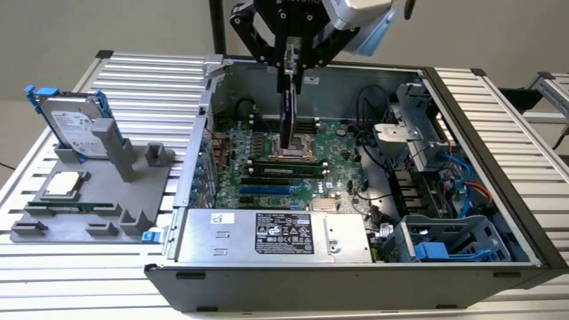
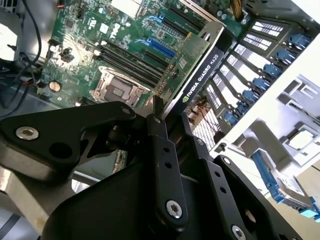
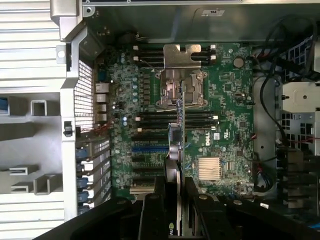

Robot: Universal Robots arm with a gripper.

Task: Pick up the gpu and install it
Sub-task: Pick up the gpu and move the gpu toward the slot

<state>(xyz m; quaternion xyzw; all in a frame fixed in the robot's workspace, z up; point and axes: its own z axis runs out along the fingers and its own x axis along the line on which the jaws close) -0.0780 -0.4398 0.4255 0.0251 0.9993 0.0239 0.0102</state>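
Note:
My gripper (image 1: 292,75) is shut on the gpu (image 1: 290,120), a thin card that hangs edge-on and upright over the green motherboard (image 1: 266,170) inside the open computer case (image 1: 498,180). The card's lower edge is above the processor socket area and clear of the board. In the second wrist view the gpu (image 2: 196,75) shows a black face and a green board side, clamped between the black fingers (image 2: 159,131). The first wrist view looks straight down the gpu (image 3: 180,125) from my gripper (image 3: 174,200) onto the motherboard (image 3: 227,100) and its blue slot (image 3: 147,149).
A grey fixture (image 1: 116,200) outside the case, on the exterior view's left, holds a silver hard drive with blue rails (image 1: 76,123), a processor chip (image 1: 66,183) and a memory stick (image 1: 71,207). A power supply (image 1: 276,237), black cables (image 1: 369,113) and a drive cage (image 1: 444,243) crowd the case.

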